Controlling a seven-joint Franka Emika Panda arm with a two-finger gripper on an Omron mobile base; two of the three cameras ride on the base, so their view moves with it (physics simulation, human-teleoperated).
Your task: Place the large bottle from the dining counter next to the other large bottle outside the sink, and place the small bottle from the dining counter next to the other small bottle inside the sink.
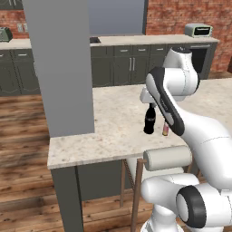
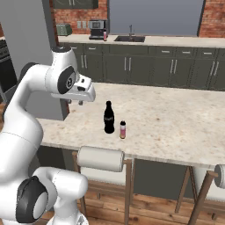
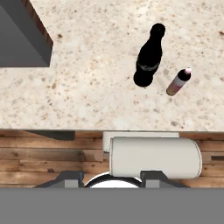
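The large black bottle [image 1: 149,120] [image 2: 109,117] [image 3: 148,59] stands upright on the dining counter [image 1: 104,136] [image 2: 176,118] [image 3: 87,87]. The small pinkish bottle [image 1: 166,129] [image 2: 122,130] [image 3: 178,82] stands close beside it, nearer the counter's front edge. My gripper [image 2: 74,103] [image 3: 111,179] hangs above the counter's front edge, apart from both bottles and to their left in the right base view. Its fingers are apart with nothing between them. The sink [image 2: 129,38] with its faucet sits far back in the wall worktop. A small pinkish bottle-like shape [image 2: 105,35] stands left of the sink.
A wide grey pillar [image 1: 59,68] [image 3: 22,35] rises from the counter left of the bottles. Padded stools [image 1: 167,157] [image 2: 101,159] [image 3: 153,156] stand under the front edge. A toaster oven [image 1: 198,30] and a coffee machine [image 2: 97,29] sit on the wall worktop.
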